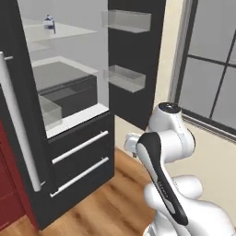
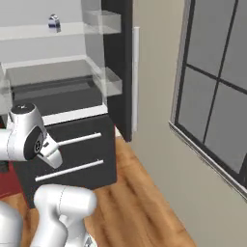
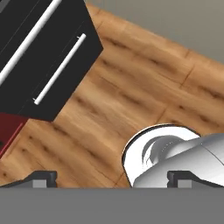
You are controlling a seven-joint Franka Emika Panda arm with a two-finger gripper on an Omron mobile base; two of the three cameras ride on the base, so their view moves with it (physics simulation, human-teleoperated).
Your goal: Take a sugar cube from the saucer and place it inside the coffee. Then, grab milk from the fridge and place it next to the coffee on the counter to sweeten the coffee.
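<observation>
Against the wall ahead of the base stands the tall black fridge [image 1: 27,152] with its pale grey interior laid open, its door [image 2: 120,62] swung out to the right and carrying two clear bins [image 1: 125,77]. Its long silver handle [image 1: 18,133] runs down the left edge in the left base view, and two black drawers [image 1: 80,156] with silver bar pulls sit below the open compartment. Light wooden plank flooring [image 3: 131,87] spreads in front of it, and a large dark-framed window [image 2: 212,82] fills the cream wall to the right. A strip of dark red cabinet [image 1: 11,193] shows at the fridge's left. Far back on the upper clear shelf [image 1: 60,31] stands the small white milk carton [image 1: 49,23] with a dark blue band, upright and alone, well apart from the arm. The tool [image 3: 111,179] points down at the floor beside the drawers, its two dark fingertips [image 3: 41,178] spread wide with nothing between them.
</observation>
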